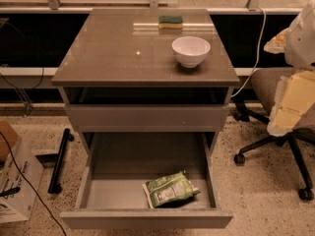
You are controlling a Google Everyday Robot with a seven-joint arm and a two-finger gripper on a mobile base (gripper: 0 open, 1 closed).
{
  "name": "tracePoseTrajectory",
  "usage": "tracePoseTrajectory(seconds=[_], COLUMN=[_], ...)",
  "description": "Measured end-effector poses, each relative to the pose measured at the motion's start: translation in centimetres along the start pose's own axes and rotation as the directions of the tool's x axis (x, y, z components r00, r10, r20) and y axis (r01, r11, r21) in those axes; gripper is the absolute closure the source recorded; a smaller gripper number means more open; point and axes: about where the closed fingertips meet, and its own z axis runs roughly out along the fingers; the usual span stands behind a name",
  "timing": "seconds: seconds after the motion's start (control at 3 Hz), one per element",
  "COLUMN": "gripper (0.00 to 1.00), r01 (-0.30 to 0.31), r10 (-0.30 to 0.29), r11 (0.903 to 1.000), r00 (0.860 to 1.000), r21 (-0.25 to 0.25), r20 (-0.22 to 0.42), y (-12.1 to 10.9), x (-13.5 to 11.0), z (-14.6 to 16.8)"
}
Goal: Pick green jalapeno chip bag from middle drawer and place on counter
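The green jalapeno chip bag [170, 190] lies flat on the floor of the pulled-out middle drawer [113, 195], in its front right part, with the white label panel facing up. The counter [113, 53] is the glossy grey-brown top of the cabinet above. My gripper [288, 107] shows at the right edge as white and pale-yellow parts. It is well to the right of the cabinet, higher than the closed drawer front, and far from the bag.
A white bowl [191, 50] and a green-and-yellow sponge [170, 21] sit on the counter's right part. A closed plain drawer front [147, 117] is above the open drawer. An office chair [268, 90] stands to the right, a cardboard box [15, 181] and a black bar [60, 159] to the left.
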Motion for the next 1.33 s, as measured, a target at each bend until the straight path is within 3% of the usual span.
tracePoseTrajectory(seconds=[0.67,1.33], gripper=[0.00,0.00], r01=[0.006,-0.004], r10=[-0.006,0.010], r11=[1.0000,0.9993], r00=[1.000,0.989], r21=[0.002,-0.037], r20=[0.021,0.145], y=[0.0,0.4], x=[-0.3,-0.7], z=[0.9,4.9])
